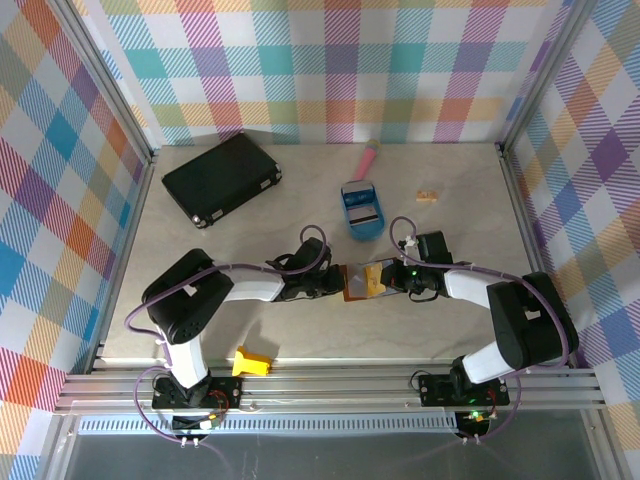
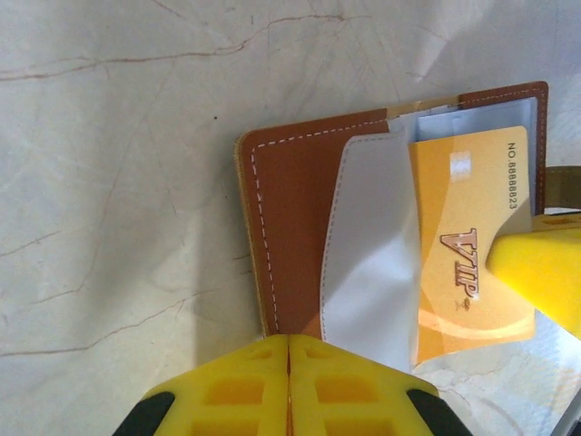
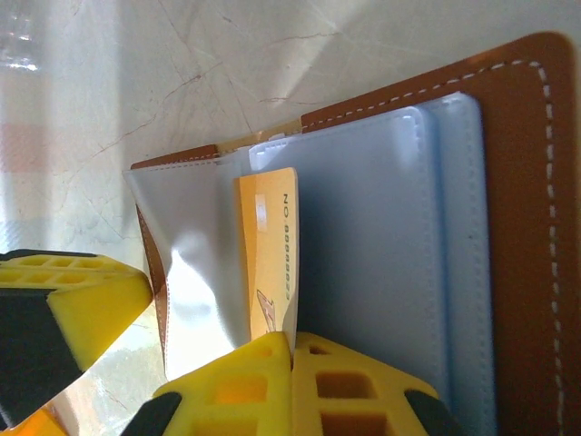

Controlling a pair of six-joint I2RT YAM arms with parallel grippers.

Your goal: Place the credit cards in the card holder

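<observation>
Card holder [image 2: 290,227] open | gold card [image 2: 463,245] part-sleeved | right fingers [image 3: 236,381] pinching it

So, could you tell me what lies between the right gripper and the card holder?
The gold card: the right gripper pinches one end, the other sits among the card holder's sleeves, right wrist view.

Smooth stitched leather card holder [image 2: 290,227], shiny plastic pockets; glossy plastic gold card [image 2: 463,236]; matt veined table [image 2: 118,182].
</observation>
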